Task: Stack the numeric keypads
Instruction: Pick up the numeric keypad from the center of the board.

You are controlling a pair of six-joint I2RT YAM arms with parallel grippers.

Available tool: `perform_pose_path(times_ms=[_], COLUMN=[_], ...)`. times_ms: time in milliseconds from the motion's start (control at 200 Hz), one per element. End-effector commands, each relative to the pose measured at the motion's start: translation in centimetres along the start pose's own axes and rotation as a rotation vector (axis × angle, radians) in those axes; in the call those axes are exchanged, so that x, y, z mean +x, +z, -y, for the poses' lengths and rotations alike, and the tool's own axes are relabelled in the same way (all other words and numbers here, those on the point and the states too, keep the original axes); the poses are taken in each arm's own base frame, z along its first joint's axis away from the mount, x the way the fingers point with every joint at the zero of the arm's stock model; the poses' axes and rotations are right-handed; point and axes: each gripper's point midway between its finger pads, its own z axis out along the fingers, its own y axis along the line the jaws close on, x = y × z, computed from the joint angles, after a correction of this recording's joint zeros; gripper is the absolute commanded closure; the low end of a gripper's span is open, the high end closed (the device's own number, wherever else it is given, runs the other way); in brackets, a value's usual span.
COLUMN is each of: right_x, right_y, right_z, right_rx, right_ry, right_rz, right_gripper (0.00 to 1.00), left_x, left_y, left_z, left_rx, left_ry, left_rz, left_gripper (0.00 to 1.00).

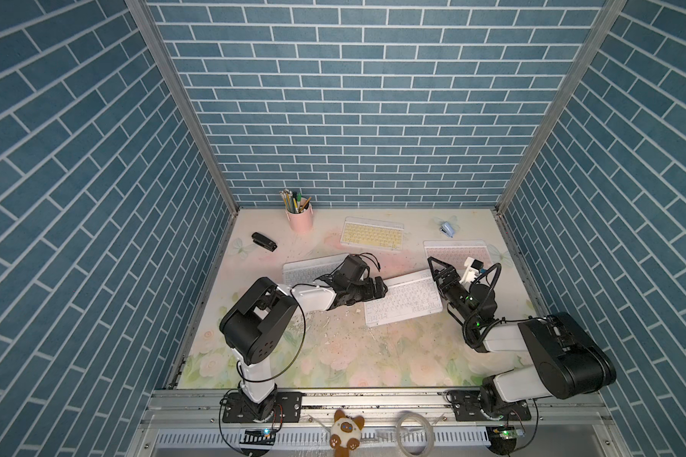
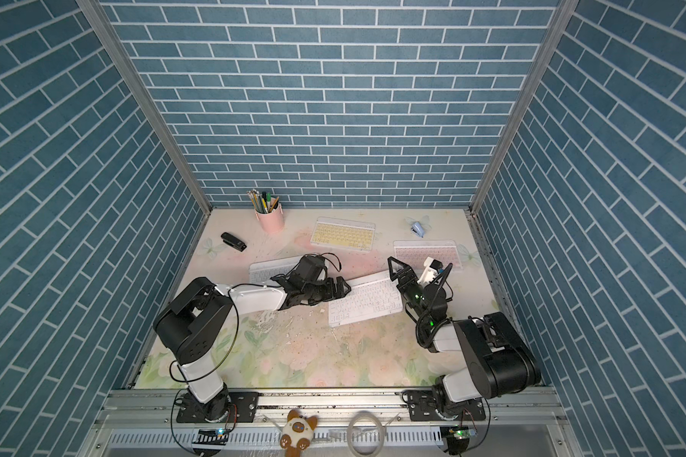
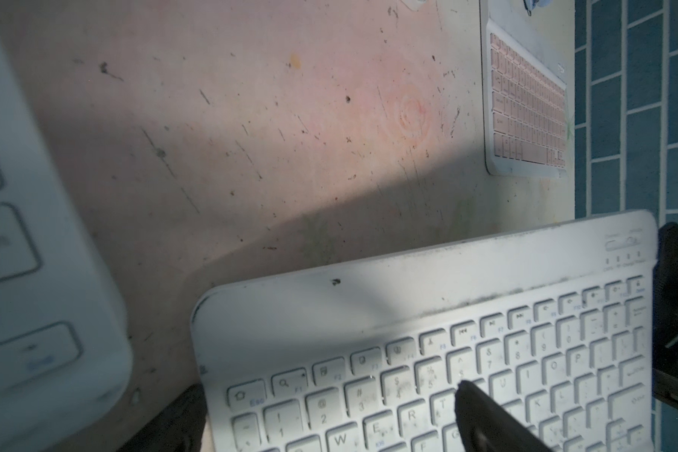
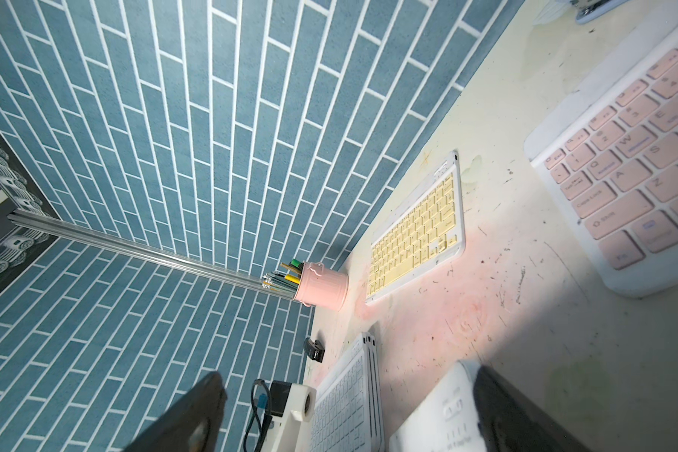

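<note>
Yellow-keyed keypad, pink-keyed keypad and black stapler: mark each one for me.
yellow-keyed keypad (image 1: 372, 235), a top view, on the middle of its key field.
pink-keyed keypad (image 1: 450, 253), a top view, on its visible keys.
black stapler (image 2: 233, 241), a top view, on the middle of its body.

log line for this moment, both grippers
left gripper open at one end of centre white keypad | right gripper open at its other end | yellow keypad, pink keypad unstacked
</note>
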Motion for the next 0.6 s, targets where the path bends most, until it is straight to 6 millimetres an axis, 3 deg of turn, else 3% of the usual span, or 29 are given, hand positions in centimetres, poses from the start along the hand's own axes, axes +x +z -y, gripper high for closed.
perform_pose_path(times_ms=[0,595], right_x=[4.7,5.2], right_y=[-0.4,0.7], right_z=[-0.6,-1.7], right_rx=[-0.009,-0.017], right_ry=[0.186,0.267], right_rz=[-0.185,-0.159], right_gripper=[0.01,0.01], left_x=[2.0,1.8], left_y=[0.2,-0.2], left_z=[3.5,3.9], left_rx=[0.155,0.168], left_ry=[0.042,0.052], left_rz=[-0.070,-0.059], left_gripper=[0.00,0.01])
